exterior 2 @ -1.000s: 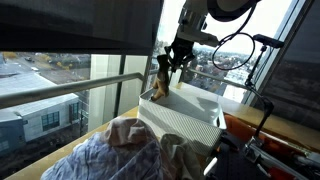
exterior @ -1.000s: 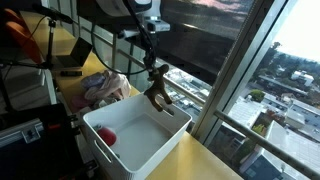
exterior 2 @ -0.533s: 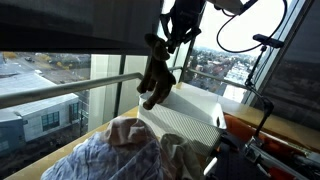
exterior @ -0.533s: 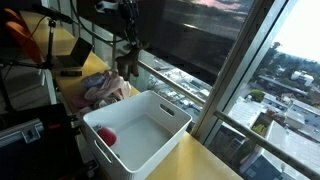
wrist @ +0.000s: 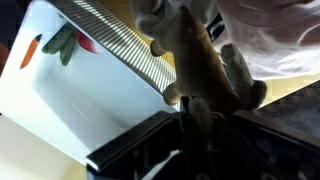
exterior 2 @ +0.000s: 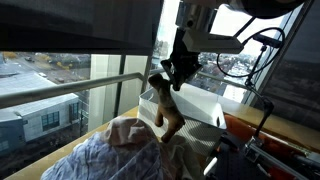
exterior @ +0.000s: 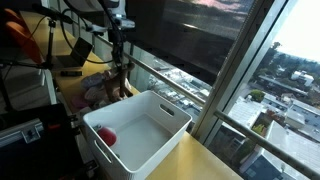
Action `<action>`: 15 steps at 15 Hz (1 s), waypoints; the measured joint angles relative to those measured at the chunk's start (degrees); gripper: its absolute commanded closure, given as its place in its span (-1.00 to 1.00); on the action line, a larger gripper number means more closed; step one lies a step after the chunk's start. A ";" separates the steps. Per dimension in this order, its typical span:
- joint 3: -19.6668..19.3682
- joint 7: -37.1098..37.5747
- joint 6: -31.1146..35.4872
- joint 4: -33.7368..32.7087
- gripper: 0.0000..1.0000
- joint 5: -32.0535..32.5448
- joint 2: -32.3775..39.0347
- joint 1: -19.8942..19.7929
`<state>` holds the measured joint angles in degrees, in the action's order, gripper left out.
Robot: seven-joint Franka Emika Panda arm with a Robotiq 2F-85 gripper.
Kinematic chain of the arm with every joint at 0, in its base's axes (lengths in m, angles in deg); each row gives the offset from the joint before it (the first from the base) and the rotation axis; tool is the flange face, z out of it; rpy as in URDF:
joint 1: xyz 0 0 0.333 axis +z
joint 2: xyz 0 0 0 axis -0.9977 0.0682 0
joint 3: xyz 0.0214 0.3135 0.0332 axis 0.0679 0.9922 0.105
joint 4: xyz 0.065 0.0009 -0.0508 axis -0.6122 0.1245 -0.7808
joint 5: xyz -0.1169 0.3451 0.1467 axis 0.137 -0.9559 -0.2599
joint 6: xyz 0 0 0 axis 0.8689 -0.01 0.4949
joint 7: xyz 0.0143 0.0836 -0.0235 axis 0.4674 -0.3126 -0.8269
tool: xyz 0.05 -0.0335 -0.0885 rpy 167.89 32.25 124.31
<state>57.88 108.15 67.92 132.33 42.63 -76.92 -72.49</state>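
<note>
My gripper is shut on a brown plush toy, which hangs below it beside the white bin. The toy dangles just over a pile of clothes. In an exterior view the gripper holds the toy by its top, above the crumpled clothes and in front of the ribbed bin wall. In the wrist view the toy fills the middle, pinched at the gripper, with the bin on the left.
A red object lies in the bin's near corner; the wrist view shows it beside an orange and green item. Large windows and a railing run along the table's far side. Cables and equipment crowd the back.
The gripper has carried the plush toy away from above the bin, past its end, and lowered it over the pile of clothes. Its grip has stayed shut.
</note>
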 measured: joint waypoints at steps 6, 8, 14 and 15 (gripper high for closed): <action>1.12 -0.18 -0.01 2.40 -0.04 0.04 2.36 0.53; 1.55 -0.22 -0.04 2.70 -0.30 0.04 2.57 0.93; 0.78 -1.50 -0.07 2.65 -1.00 0.04 1.94 -0.32; 0.06 -2.25 -0.07 2.65 -1.00 0.04 1.71 -1.28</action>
<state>57.93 105.89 67.85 134.98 42.67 -75.21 -73.77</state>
